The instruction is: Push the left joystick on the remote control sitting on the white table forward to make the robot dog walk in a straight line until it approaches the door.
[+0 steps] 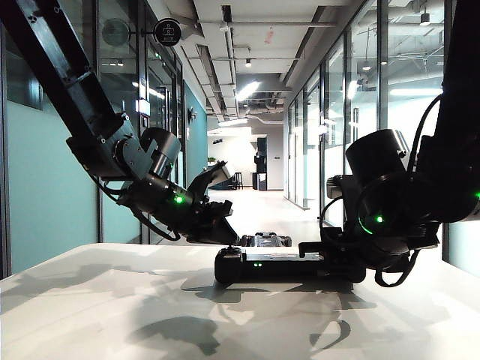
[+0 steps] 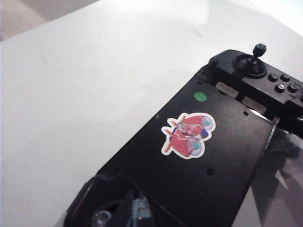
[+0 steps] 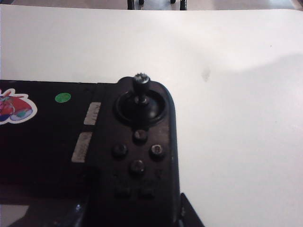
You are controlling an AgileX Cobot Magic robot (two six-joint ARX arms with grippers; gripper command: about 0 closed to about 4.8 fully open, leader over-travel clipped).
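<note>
The white table [image 1: 90,300] carries the remote control [image 1: 289,267], a rigid, probably fairly light body liable to slide on the smooth top. The right gripper [image 1: 319,247] sits at its right end; it clamps the housing. The left gripper [image 1: 221,234] is at the left end; its jaws are shut on nothing and the left joystick is just visible. Push the thin stick's cap gently. Beyond, the robot dog [image 1: 265,239] lies in the corridor.
</note>
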